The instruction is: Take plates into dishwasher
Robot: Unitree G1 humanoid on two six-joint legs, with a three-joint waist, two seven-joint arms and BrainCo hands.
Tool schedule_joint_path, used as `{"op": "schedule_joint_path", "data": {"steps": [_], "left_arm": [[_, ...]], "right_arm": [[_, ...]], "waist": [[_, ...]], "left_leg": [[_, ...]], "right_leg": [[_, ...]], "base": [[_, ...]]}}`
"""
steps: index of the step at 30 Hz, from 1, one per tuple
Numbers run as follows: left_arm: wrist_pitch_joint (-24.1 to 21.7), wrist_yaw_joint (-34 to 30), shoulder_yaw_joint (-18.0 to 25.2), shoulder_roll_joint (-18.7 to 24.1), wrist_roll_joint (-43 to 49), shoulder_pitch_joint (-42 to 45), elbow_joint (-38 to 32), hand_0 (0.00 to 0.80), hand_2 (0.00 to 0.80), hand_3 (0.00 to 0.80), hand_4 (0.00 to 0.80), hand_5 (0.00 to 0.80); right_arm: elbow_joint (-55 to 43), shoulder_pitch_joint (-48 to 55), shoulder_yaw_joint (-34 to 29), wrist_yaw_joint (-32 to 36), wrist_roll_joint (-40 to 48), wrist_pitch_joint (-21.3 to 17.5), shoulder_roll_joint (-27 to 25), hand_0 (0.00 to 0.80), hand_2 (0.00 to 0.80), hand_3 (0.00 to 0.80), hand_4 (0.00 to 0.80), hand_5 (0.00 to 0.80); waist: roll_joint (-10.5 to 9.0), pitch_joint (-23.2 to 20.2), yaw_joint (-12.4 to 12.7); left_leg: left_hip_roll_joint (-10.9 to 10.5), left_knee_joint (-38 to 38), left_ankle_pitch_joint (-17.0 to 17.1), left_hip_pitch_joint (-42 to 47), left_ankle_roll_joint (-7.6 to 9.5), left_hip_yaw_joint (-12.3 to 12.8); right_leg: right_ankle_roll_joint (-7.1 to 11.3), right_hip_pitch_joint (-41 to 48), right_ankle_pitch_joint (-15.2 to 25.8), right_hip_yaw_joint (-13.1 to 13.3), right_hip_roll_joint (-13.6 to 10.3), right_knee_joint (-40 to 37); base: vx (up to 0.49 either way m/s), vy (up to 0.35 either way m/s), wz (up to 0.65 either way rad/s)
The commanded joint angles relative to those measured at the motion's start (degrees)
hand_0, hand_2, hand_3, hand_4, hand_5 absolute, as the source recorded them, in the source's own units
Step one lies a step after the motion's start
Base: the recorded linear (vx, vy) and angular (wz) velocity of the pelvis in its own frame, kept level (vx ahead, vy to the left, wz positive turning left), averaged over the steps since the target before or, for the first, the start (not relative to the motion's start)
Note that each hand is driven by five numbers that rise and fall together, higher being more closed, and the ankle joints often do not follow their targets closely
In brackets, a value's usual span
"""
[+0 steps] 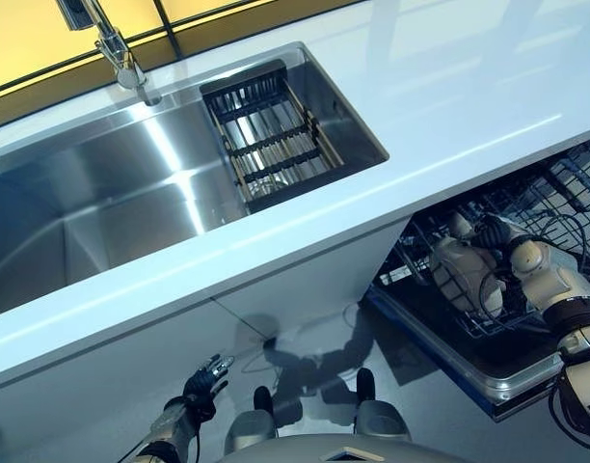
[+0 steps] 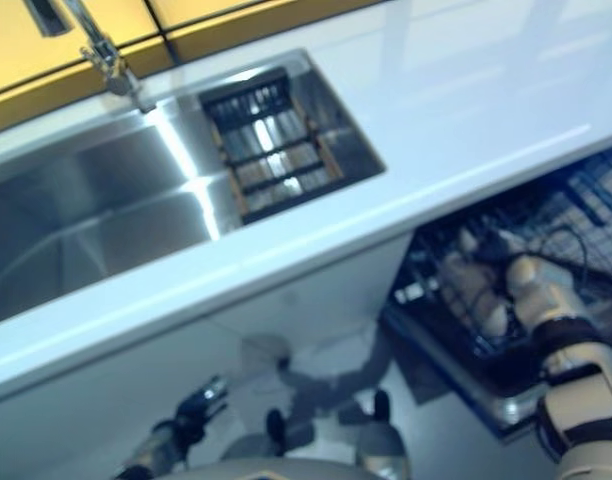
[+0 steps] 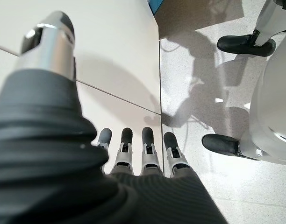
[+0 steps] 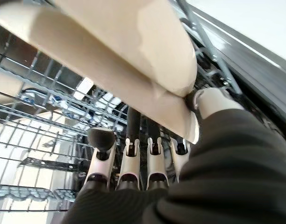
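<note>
A beige plate (image 1: pixel 461 273) stands on edge in the wire rack (image 1: pixel 565 193) of the open dishwasher, below the counter at the right. My right hand (image 1: pixel 490 234) reaches into the rack and holds it. In the right wrist view the plate (image 4: pixel 133 70) lies across the fingers (image 4: pixel 133 158), and the thumb (image 4: pixel 213 102) presses on its rim from the other side. My left hand (image 1: pixel 203 381) hangs low by the white cabinet front, fingers (image 3: pixel 133 149) straight, holding nothing.
A steel sink (image 1: pixel 102 212) with a dark drainer basket (image 1: pixel 271 140) and a faucet (image 1: pixel 121 58) is set in the white countertop (image 1: pixel 469 87). The dishwasher's open door (image 1: pixel 478 371) juts out over the floor at the lower right.
</note>
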Motion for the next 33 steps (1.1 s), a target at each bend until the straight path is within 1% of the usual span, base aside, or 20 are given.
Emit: {"op": "schedule_joint_path", "data": {"steps": [1,6,7,8,11,15,23,29,33], "left_arm": [[-0.9,-0.97,-3.32,3.54,-1.23,-3.7,0.22,0.0,0.0,0.0,0.0,0.0],[-0.87,-1.37,-3.46,3.77,-0.93,-3.79,0.13,0.0,0.0,0.0,0.0,0.0],[-0.75,-1.4,-3.44,3.82,-0.94,-3.92,0.11,0.0,0.0,0.0,0.0,0.0],[-0.76,-1.5,-3.53,3.87,-1.03,-4.01,0.18,0.0,0.0,0.0,0.0,0.0],[-0.88,-1.48,-3.56,3.78,-1.02,-4.21,0.48,0.0,0.0,0.0,0.0,0.0],[-0.92,-1.67,-3.18,3.92,-0.75,-3.92,0.86,0.0,0.0,0.0,0.0,0.0],[-0.54,-1.36,-2.53,4.04,-0.38,-3.47,0.7,0.0,0.0,0.0,0.0,0.0],[-0.47,-1.31,-1.95,3.85,-0.34,-2.8,0.59,0.0,0.0,0.0,0.0,0.0],[-0.17,-0.89,-1.27,3.64,-0.13,-2.17,0.42,0.0,0.0,0.0,0.0,0.0]], "right_arm": [[5.95,-3.54,5.08,-0.46,-2.04,-0.46,1.18,0.8,0.8,0.8,0.8,0.8],[7.85,-3.43,5.26,0.1,-2.08,1.59,1.35,0.8,0.8,0.8,0.8,0.8],[8.31,-3.43,5.1,-0.04,-1.55,2.06,1.33,0.631,0.631,0.631,0.631,0.631],[8.66,-3.39,4.76,-0.26,-1.48,2.61,1.35,0.0,0.0,0.0,0.0,0.0],[9.35,-3.2,4.28,0.18,-1.61,2.97,1.69,0.0,0.0,0.0,0.0,0.0],[7.9,-2.51,3.6,0.67,-1.24,4.18,1.35,0.0,0.0,0.0,0.0,0.0],[5.05,-1.59,1.88,0.51,-0.78,4.22,-0.2,0.0,0.0,0.0,0.0,0.0],[0.39,-0.42,0.08,0.88,0.6,5.54,-1.82,0.0,0.0,0.0,0.0,0.0],[-5.23,1.1,-2.47,0.67,2.82,6.77,-3.46,0.0,0.0,0.0,0.0,0.0]], "waist": [[-3.77,0.72,1.49],[-3.9,0.59,1.77],[-3.95,0.57,1.77],[-3.98,0.54,1.75],[-4.1,0.4,1.69],[-4.44,0.14,1.41],[-5.06,-0.47,0.83],[-5.68,-1.19,0.08],[-6.37,-2.0,-0.63]], "left_leg": [[-2.06,-0.2,-0.03,-1.28,2.33,-3.17],[-1.97,-0.2,0.02,-1.43,2.34,-3.34],[-1.91,-0.2,0.03,-1.4,2.33,-3.31],[-1.88,-0.2,0.03,-1.4,2.33,-3.29],[-1.74,-0.2,0.03,-1.36,2.3,-3.28],[-1.43,-0.2,0.11,-1.05,2.19,-3.12],[-1.17,-0.2,-0.05,-0.56,2.22,-2.83],[-0.88,-0.2,-0.2,0.03,2.25,-2.3],[-0.56,-0.2,-0.34,0.6,2.2,-1.82]], "right_leg": [[0.4,-0.48,0.98,-0.4,-2.47,0.19],[0.42,-0.57,0.97,-0.52,-2.41,0.19],[0.42,-0.53,0.96,-0.55,-2.38,0.19],[0.41,-0.51,0.94,-0.54,-2.34,0.19],[0.39,-0.48,0.89,-0.48,-2.22,0.19],[0.4,-0.24,0.87,-0.33,-1.98,0.19],[0.37,0.06,0.68,0.25,-1.52,0.19],[0.39,0.37,0.55,0.68,-1.12,0.19],[0.49,0.77,0.45,1.03,-0.8,0.19]], "base": [[-0.014,-0.006,0.03],[-0.004,-0.006,0.02],[0.0,0.0,0.0],[0.0,0.0,0.0],[0.0,0.0,0.0],[0.0,0.0,0.0],[0.0,0.0,0.0],[0.011,0.006,0.0],[0.045,0.016,0.0]]}}
